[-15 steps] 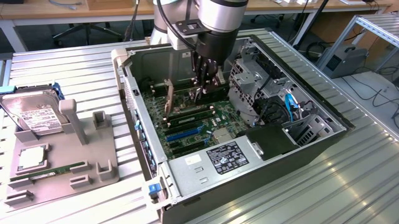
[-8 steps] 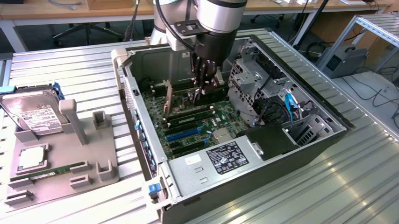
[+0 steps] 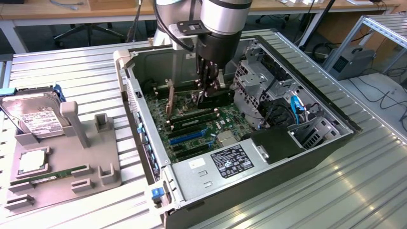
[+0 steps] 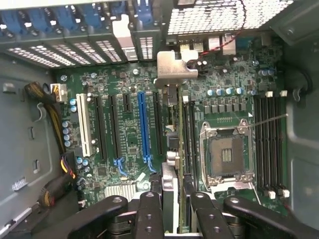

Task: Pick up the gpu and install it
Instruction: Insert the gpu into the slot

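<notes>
Inside the open computer case (image 3: 137,90), my gripper (image 3: 210,95) reaches down over the motherboard (image 3: 190,129). It is shut on the gpu (image 3: 218,99), a thin black card held upright on its edge. In the wrist view the gpu (image 4: 172,149) appears edge-on, running from between my fingers (image 4: 149,214) to its silver bracket (image 4: 174,67) at the case's rear slot wall. The card stands over the black slots beside the long blue slot (image 4: 143,124). Whether its edge touches a slot I cannot tell.
A grey fixture (image 3: 95,176) at the exterior view's left carries a hard drive (image 3: 35,119), a processor (image 3: 32,162) and a green memory stick (image 3: 54,174). In the case, a drive cage (image 3: 254,81), power supply (image 3: 229,162) and cables crowd the card. The bare processor socket (image 4: 227,154) lies beside it.
</notes>
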Controlling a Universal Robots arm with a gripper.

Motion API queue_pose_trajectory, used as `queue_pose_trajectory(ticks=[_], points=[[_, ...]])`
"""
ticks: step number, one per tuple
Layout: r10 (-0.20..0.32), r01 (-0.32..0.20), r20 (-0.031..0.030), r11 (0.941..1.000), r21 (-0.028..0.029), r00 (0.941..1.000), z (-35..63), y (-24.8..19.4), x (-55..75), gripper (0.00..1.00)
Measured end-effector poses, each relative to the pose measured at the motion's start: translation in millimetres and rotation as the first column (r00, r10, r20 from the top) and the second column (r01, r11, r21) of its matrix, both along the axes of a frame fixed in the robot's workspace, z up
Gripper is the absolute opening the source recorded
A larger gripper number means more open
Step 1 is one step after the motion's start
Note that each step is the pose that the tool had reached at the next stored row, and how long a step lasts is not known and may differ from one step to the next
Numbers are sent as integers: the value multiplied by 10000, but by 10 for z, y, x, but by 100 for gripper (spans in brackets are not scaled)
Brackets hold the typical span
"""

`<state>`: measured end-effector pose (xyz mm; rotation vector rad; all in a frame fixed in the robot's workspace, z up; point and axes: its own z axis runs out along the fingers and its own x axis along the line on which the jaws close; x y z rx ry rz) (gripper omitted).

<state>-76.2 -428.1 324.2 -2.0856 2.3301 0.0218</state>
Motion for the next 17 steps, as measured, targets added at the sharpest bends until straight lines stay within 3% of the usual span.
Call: queue_pose_trajectory(ticks=[7,10,17], points=[[136,-136,0,9999,35,9999,-1,-8,-7,27],[160,-160,3,9997,193,9999,-1,-19,-11,27],[724,-724,3,9972,199,9974,-1,-30,-15,27]])
